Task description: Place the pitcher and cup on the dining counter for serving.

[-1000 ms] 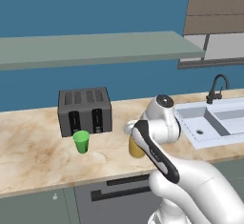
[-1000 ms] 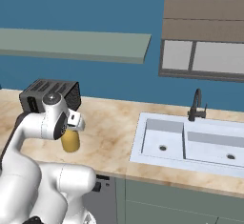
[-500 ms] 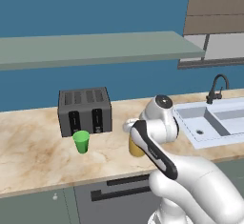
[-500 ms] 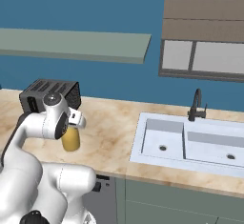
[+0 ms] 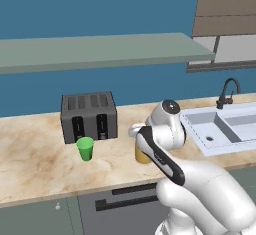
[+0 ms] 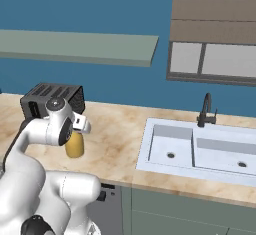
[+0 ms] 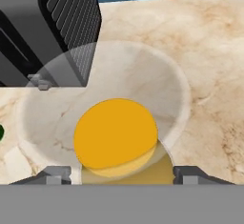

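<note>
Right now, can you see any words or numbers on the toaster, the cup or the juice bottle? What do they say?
None: no words, numbers or signs can be read anywhere.
The toaster is plain dark grey.
The green cup is bare.
The pitcher under the hand has orange juice in it and carries no label.
The sink and counter carry no marks either.

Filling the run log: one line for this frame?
phase: at pitcher | gripper: open, fingertips either side | cup: on kitchen counter by toaster | dining counter: nothing placed yet
</note>
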{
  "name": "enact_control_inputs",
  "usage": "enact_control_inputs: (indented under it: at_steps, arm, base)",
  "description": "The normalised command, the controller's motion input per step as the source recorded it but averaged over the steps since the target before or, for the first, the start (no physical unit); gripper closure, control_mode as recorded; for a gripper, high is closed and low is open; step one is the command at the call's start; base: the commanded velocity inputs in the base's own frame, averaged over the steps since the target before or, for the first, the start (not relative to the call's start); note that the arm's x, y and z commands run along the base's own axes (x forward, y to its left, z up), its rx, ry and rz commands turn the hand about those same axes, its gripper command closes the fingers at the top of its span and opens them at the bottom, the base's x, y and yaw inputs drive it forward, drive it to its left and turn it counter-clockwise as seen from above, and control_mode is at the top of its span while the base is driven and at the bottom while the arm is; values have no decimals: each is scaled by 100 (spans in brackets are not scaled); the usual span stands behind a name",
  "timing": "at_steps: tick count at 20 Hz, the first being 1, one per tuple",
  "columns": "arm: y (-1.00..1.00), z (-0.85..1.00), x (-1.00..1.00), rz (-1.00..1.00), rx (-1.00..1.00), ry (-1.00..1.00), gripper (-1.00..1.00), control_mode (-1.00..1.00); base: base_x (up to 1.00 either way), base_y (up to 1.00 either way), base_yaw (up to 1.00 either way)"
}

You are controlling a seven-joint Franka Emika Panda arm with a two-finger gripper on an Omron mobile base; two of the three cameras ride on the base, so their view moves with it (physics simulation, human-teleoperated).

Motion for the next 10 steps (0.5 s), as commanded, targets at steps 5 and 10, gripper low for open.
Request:
enact_control_inputs:
  at_steps: [5, 10]
  arm:
    - [0, 0, 0, 0, 0, 0, 100, -100]
    - [0, 2, -11, 0, 0, -4, 100, -100]
  base:
    - [0, 0, 0]
    - [0, 0, 0]
